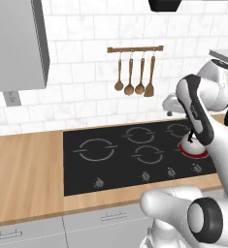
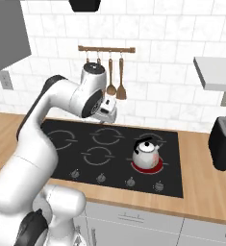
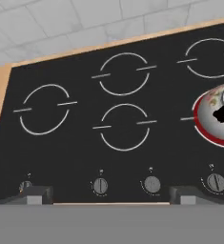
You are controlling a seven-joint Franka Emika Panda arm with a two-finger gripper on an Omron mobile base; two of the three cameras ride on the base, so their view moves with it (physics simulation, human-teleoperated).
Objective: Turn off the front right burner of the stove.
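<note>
Front right burner (image 2: 147, 166) (red ring half-hidden under kettle (image 2: 145, 153)), tool (image 3: 111, 194) spread wide above knobs (image 3: 152, 184).

the arm (image 2: 42, 139) is built of smooth, glossy white shells, rounded and tube-like, swelling into fat cylinders at each joint. dark grey to black bands show where the segments meet, and a long black strip runs along the curved upper link in both base views. round joint caps are white with a dark ring around them, one large near the bottom of the left base view (image 1: 205, 219). the hand is a pale grey-white block. the gripper (image 3: 111, 194) ends in two small dark grey, squared finger tips (image 3: 37, 193).
</note>
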